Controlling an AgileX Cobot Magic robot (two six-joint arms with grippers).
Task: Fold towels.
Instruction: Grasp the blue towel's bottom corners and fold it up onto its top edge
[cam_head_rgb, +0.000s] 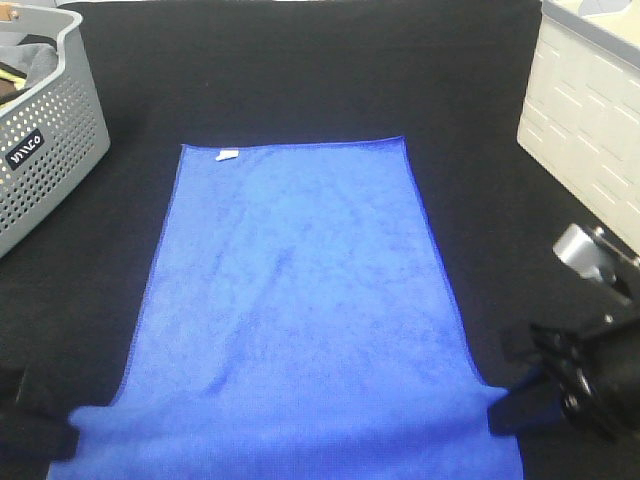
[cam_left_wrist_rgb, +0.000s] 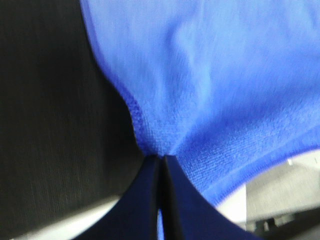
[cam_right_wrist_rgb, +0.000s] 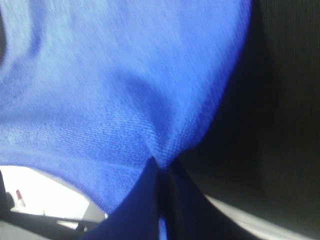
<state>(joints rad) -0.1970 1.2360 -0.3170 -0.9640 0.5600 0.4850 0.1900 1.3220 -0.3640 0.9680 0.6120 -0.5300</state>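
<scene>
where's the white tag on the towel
In the high view the tag sits at the far left corner of the towel, nearest the grey basket.

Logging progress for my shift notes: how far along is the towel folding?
Done: the blue towel lies spread flat on the black table, unfolded. In hand: the left hand and right hand are each shut on its near end, one at each side. Left: every fold; none shows yet.
</scene>
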